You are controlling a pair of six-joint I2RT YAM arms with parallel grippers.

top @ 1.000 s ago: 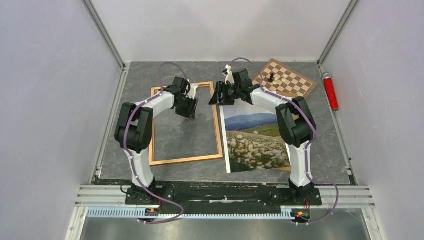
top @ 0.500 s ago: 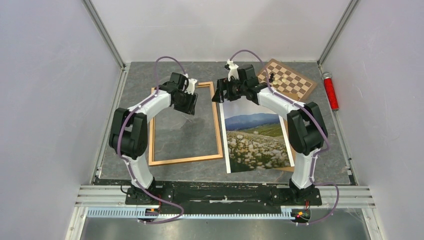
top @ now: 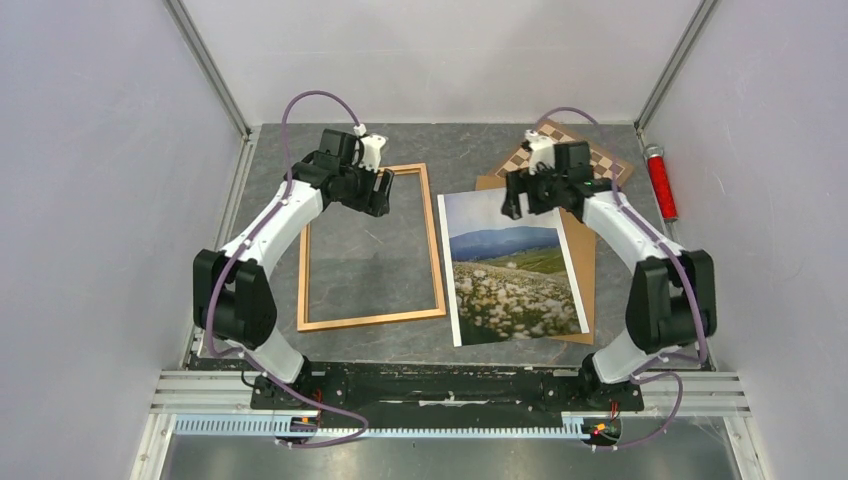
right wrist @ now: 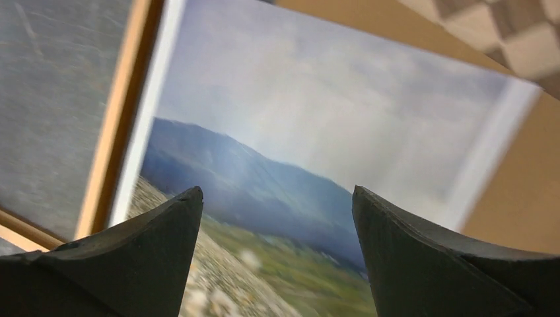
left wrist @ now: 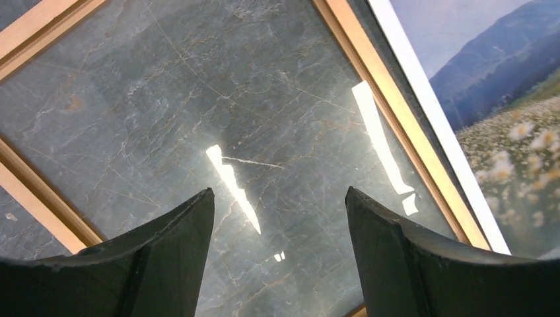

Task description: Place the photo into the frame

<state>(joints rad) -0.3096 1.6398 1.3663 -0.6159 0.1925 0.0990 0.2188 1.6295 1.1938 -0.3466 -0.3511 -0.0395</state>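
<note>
The photo [top: 510, 270], a print of blue mountains, cloudy sky and a flowered meadow, lies face up on the grey table, right of the frame [top: 436, 260]. The thin light-brown wooden frame lies flat with bare table inside it. My left gripper [top: 378, 195] is open and empty above the frame's far part; its wrist view shows the frame's rail [left wrist: 389, 105] and the photo's edge [left wrist: 502, 99]. My right gripper [top: 520, 203] is open and empty above the photo's far end; its wrist view shows the photo [right wrist: 317, 132] and the frame's rail [right wrist: 115, 145].
A plain brown backing board [top: 583, 260] lies under the photo's right side. A brown-and-cream chessboard [top: 605, 162] with pieces sits at the back right. A red cylinder [top: 660, 183] lies along the right wall. White walls enclose the table.
My right gripper has moved right from the photo's far left corner to over its far end. My left gripper has lifted and drawn back slightly. The photo and frame have not moved.
</note>
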